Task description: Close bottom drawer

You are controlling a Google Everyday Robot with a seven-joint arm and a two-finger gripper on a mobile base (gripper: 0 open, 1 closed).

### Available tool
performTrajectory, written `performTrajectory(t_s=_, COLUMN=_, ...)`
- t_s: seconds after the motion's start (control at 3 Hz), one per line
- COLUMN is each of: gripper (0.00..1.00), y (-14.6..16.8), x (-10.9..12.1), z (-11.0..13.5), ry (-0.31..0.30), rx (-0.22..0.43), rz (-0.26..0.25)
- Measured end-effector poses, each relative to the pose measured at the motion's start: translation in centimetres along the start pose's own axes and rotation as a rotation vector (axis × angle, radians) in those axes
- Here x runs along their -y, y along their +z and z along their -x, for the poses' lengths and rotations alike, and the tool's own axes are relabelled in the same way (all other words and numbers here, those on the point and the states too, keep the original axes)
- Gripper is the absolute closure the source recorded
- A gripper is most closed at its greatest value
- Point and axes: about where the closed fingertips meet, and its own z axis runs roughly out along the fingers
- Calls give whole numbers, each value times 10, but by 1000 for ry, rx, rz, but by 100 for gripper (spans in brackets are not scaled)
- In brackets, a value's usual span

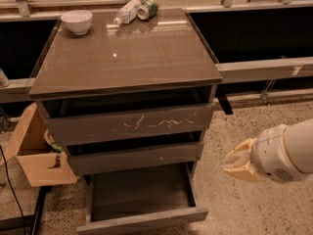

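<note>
Bottom drawer (142, 199): pulled well out at the foot of the cabinet, its dark inside laid open, its plain narrow front nearest the camera and low above the floor.
Middle drawer (134, 158): just above it, out a little way, so a dark gap shows over its front.
Top drawer (129, 124): the biggest front, with pale scratches across the middle, also standing out a little under the cabinet top.
Cabinet top (127, 53): a glossy brown slab that catches the light.
Bowl (77, 21): white, upright at the back left corner of the top.
Bottle (127, 11): lying on its side at the back edge of the top, with a green can (148, 9) also on its side, touching it on the right.
Cardboard box (34, 151): open, on the floor against the cabinet's left side.
Floor (254, 209): pale speckled stone.
My gripper (230, 161): off to the right of the cabinet, level with the middle drawer, pointing left toward it and apart from every drawer.
My grip: closed; it holds nothing.
My arm (288, 153): a white rounded casing that comes in from the right edge.
</note>
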Motion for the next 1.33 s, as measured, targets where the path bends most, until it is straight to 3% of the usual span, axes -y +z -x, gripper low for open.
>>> performTrajectory(t_s=0.67, gripper=100, y=106, x=-10, z=-33, ry=-23, rx=23, rz=25)
performTrajectory(t_s=1.0, gripper=100, y=167, x=-21, z=-65, ry=-6, rx=-8, rz=89)
performTrajectory(t_s=1.33, gripper=100, y=171, x=-22, z=-66, ry=-6, rx=-7, rz=88)
